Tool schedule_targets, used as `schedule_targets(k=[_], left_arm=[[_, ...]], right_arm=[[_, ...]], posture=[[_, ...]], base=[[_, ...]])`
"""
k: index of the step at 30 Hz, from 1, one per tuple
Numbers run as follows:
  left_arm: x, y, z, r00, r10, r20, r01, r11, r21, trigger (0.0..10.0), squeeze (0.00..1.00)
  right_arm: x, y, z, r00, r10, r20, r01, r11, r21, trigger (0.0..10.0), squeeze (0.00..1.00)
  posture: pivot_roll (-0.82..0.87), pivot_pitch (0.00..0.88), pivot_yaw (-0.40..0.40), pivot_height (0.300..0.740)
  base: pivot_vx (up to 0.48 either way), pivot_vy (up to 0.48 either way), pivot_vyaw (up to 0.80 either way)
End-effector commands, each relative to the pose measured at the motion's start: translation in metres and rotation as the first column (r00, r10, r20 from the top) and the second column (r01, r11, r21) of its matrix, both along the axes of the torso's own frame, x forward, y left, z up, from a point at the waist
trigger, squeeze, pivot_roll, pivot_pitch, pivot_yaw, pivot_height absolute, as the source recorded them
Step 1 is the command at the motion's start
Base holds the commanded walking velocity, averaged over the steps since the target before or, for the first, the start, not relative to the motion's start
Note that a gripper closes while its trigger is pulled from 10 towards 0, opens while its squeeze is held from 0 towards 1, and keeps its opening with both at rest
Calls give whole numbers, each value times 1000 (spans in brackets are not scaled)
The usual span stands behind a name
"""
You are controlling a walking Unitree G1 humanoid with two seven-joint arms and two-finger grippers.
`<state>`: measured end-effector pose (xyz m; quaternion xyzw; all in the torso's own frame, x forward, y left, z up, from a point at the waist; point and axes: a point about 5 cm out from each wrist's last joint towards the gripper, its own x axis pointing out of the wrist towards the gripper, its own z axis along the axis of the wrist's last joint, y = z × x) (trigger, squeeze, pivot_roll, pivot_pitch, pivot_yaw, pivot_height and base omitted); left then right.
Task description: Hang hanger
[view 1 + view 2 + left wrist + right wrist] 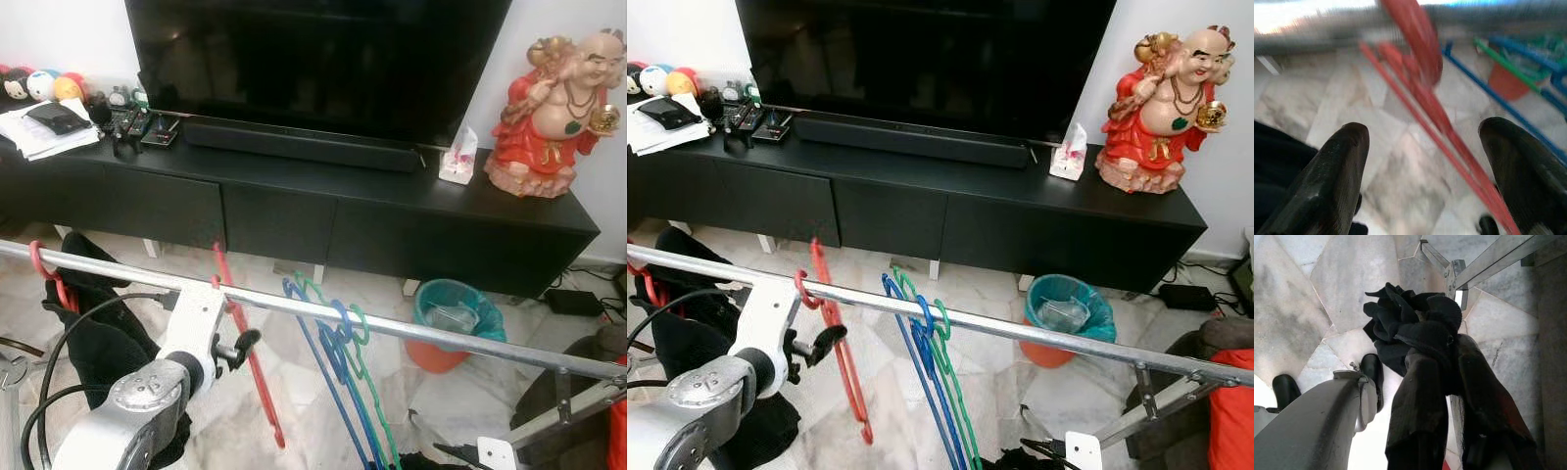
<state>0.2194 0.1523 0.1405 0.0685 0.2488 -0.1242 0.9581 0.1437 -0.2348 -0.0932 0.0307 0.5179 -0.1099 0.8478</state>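
Spread wide with nothing between them, the fingers [1327,186] of my left gripper [1425,181] sit just off the red hanger [250,362], which hangs by its hook over the silver rail [431,335]. My right gripper [1449,391] is low by the floor with its two fingers pressed together on a bunch of black cloth [1410,318]. I judge the risk from here to be a snag: the left fingers are close enough that pulling away carelessly could catch the hanger's arm and lift the hook off the rail, or swing it into the blue hanger [328,372] and green hanger [367,367] hooked just beside it. The red hanger is thin plastic, long and narrow, tilted a little under the rail, and blurred in the left wrist view. Beyond the rail stand a black TV console [294,211], a teal bin [456,318] on the marble floor [294,401], and a red figurine [554,108].
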Motion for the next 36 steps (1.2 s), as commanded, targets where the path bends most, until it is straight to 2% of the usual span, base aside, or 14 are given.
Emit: schedule_targets(k=[1, 5, 9, 15, 18, 20, 21, 22, 23, 24, 29, 36], left_arm=[[0, -5, 2, 1000, -18, -8, 18, 1000, -17, 10000, 0], [4, 1, -5, 999, 28, -31, -28, 1000, -8, 10000, 0], [18, 7, -11, 994, 105, -36, -104, 995, 4, 10000, 0], [30, 18, -20, 979, 202, -32, -199, 978, 69, 10000, 0], [33, 17, -22, 979, 204, -32, -202, 978, 52, 10000, 0], [41, 15, -23, 984, 176, 1, -176, 983, 44, 10000, 0], [42, 15, -23, 985, 169, 13, -170, 984, 49, 6039, 0], [47, 14, -23, 988, 147, 39, -150, 987, 59, 4157, 0], [48, 13, -23, 989, 140, 47, -143, 988, 63, 4157, 0], [51, 12, -21, 991, 114, 70, -120, 990, 81, 0, 0], [58, 10, -19, 993, 47, 106, -57, 994, 91, 0, 0], [55, 7, -27, 996, -19, 89, 11, 996, 94, 0, 0]], right_arm=[[5, -5, 3, 1000, 4, 13, -4, 1000, -14, 10000, 0], [5, -5, 3, 1000, 0, 14, 0, 1000, -14, 10000, 0], [6, -5, 3, 1000, 0, 14, 1, 1000, -12, 10000, 0], [6, -4, 3, 1000, -2, 14, 2, 1000, -8, 10000, 0], [6, -4, 3, 1000, -3, 14, 3, 1000, -7, 10000, 0], [6, -4, 3, 1000, -1, 14, 1, 1000, -7, 10000, 0], [6, -4, 3, 1000, 0, 14, 1, 1000, -7, 10000, 0], [6, -4, 3, 1000, -2, 15, 2, 1000, -6, 10000, 0], [6, -4, 3, 1000, -2, 15, 2, 1000, -6, 10000, 0], [6, -4, 3, 1000, -3, 15, 4, 1000, -6, 10000, 0], [6, -4, 3, 1000, -6, 17, 6, 1000, -6, 10000, 0], [6, -4, 3, 1000, -6, 17, 6, 1000, -3, 10000, 0]], posture=[[116, 0, -111, 740], [107, 0, -109, 740], [109, 0, -111, 740], [101, 0, -112, 740], [101, 0, -112, 740], [98, 0, -114, 740], [94, 0, -112, 740], [90, 0, -112, 740], [90, 0, -112, 740], [89, 0, -112, 740], [89, 0, -111, 740], [89, 0, -111, 740]], base=[[0, 0, 0], [0, 0, 0], [0, 0, 0], [0, 0, 0], [0, 0, 0], [0, 0, 0], [0, 0, 0], [0, 0, 0], [0, 0, 0], [0, 0, 0], [0, 0, 0], [0, 0, 0]])
